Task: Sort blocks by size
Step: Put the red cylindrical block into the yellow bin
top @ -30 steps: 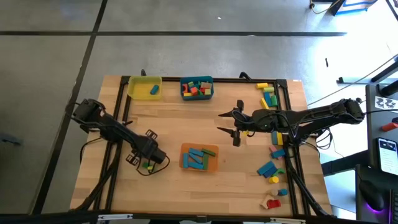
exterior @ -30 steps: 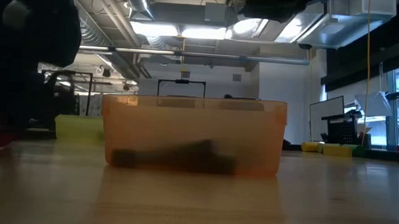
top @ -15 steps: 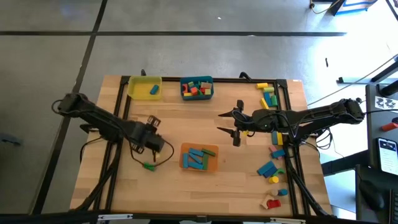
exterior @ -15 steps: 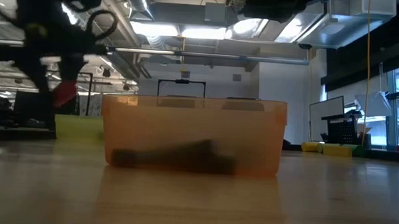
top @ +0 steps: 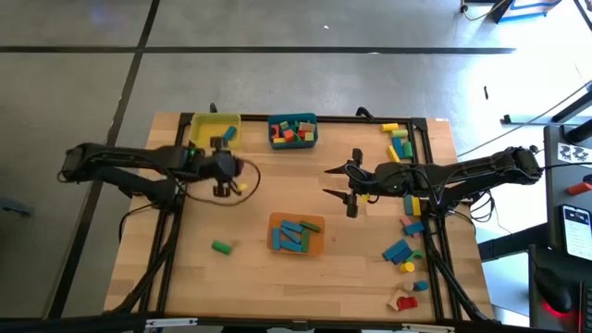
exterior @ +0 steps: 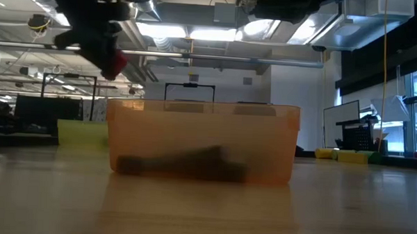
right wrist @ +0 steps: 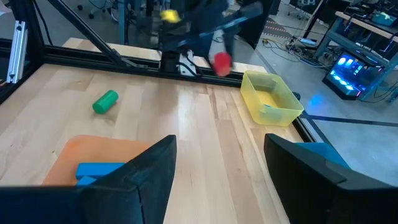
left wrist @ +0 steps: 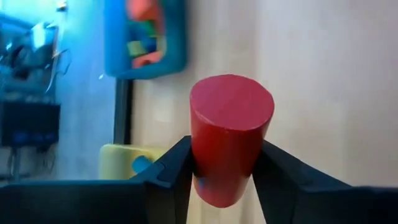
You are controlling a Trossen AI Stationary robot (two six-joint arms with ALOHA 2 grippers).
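My left gripper [top: 226, 174] hangs above the table just near of the yellow bin [top: 215, 129], shut on a red cylinder block [left wrist: 230, 143], which also shows in the low view [exterior: 114, 64] and the right wrist view [right wrist: 221, 60]. A green cylinder [top: 220, 246] lies on its side on the bare wood left of the orange bin [top: 296, 234], which holds blue blocks. The teal bin [top: 293, 130] holds mixed blocks. My right gripper [top: 326, 181] waits open above the table's middle, right of the bins, with nothing between its fingers. My left gripper pinches the red cylinder's curved side [left wrist: 200, 163] between its two fingers [left wrist: 177, 171], one on each side. The cylinder lies across the fingers, a flat end [left wrist: 231, 102] facing the wrist camera. It slants downward and is lifted clear of the table.
Loose blocks lie along the table's right side, at the far end [top: 400, 139], the middle [top: 407, 250] and the near corner [top: 404, 301]. A black frame rail [top: 180, 157] runs beside the yellow bin. Bare wood lies between the bins.
My left gripper has risen and swung from beside the green cylinder toward the table's far edge and the yellow bin, rolling as it went. The red cylinder has gone with it, lifted off the table. The green cylinder stays where it lay.
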